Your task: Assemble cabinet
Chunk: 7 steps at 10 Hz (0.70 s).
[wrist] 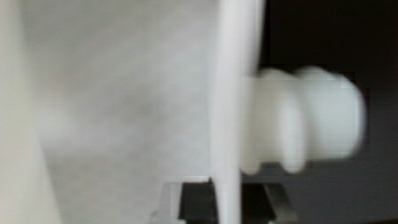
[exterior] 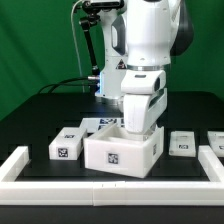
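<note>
The white cabinet shell (exterior: 118,152) stands open-topped near the table's front, with a tag on its front face. My gripper (exterior: 137,133) reaches down into its top on the exterior view's right, and the fingertips are hidden there. In the wrist view the gripper (wrist: 237,200) has a dark finger (wrist: 206,203) on each side of a thin white wall (wrist: 235,100), closed on it. A white ribbed knob (wrist: 306,118) sticks out of that wall. A small white tagged block (exterior: 67,147) lies to the exterior view's left of the shell.
The marker board (exterior: 93,123) lies behind the shell, partly hidden. Two more white tagged pieces (exterior: 183,143) (exterior: 214,143) lie on the exterior view's right. A long white rail (exterior: 60,186) edges the black table's front and sides. Cables hang behind the arm.
</note>
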Each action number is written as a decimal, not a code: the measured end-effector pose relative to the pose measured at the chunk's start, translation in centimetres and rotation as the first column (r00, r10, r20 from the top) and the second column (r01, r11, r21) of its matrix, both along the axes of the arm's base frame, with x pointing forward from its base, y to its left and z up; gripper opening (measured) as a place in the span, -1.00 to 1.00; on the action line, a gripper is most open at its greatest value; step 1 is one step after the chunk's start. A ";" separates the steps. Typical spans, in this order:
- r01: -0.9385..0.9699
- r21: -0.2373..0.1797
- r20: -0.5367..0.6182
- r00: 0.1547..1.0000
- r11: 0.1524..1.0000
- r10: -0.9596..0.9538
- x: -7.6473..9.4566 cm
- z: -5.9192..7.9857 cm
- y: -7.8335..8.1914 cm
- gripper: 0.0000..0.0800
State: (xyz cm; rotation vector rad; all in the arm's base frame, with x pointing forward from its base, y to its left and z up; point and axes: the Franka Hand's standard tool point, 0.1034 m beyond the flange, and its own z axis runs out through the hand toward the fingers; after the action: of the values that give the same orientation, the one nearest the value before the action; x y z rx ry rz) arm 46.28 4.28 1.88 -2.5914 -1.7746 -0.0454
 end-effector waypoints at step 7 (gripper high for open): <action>-0.104 -0.007 -0.016 0.994 0.995 0.104 0.6 0.0 -0.4 -0.91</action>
State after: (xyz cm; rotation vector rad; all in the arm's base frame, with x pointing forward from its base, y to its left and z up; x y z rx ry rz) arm 46.88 3.91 1.87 -2.4927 -1.9050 -0.0172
